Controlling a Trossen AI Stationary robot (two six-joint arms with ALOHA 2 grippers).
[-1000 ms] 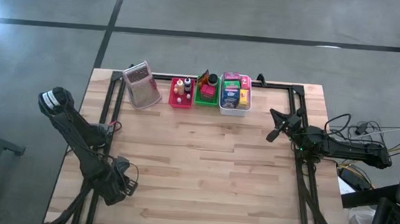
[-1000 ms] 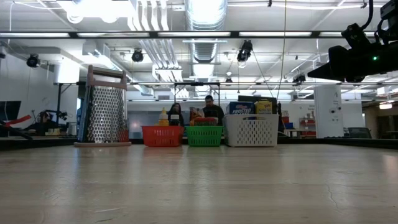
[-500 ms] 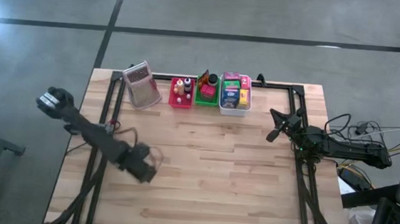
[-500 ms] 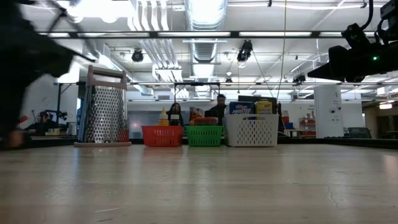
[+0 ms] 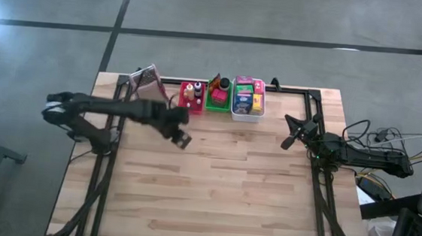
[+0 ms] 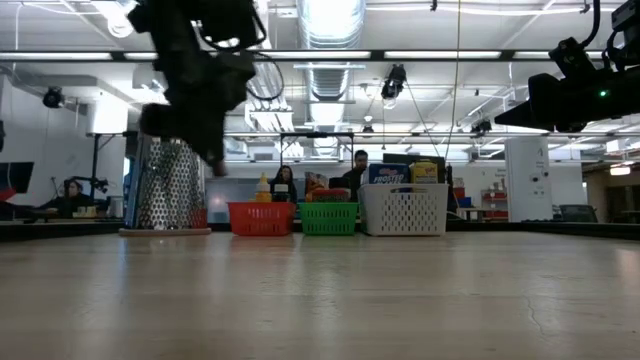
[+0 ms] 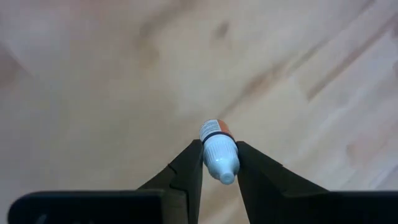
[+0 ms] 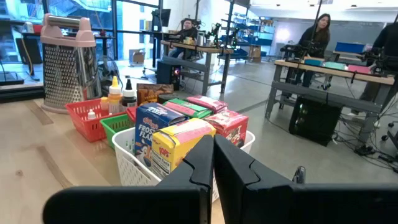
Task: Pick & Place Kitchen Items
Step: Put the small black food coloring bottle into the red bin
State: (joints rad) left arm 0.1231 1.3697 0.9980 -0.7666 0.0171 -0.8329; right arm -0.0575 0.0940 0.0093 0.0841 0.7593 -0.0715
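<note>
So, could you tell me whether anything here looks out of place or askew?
Nothing looks spilled. The red, green and white baskets line the far edge. One small white-capped bottle is away from them, held roughly upright in the left tool.

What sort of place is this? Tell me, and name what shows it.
Probably an open robotics lab or workshop: exposed ceiling ducts, workbenches with people at them, and a wooden table where the left gripper holds a small bottle near toy-grocery baskets.
</note>
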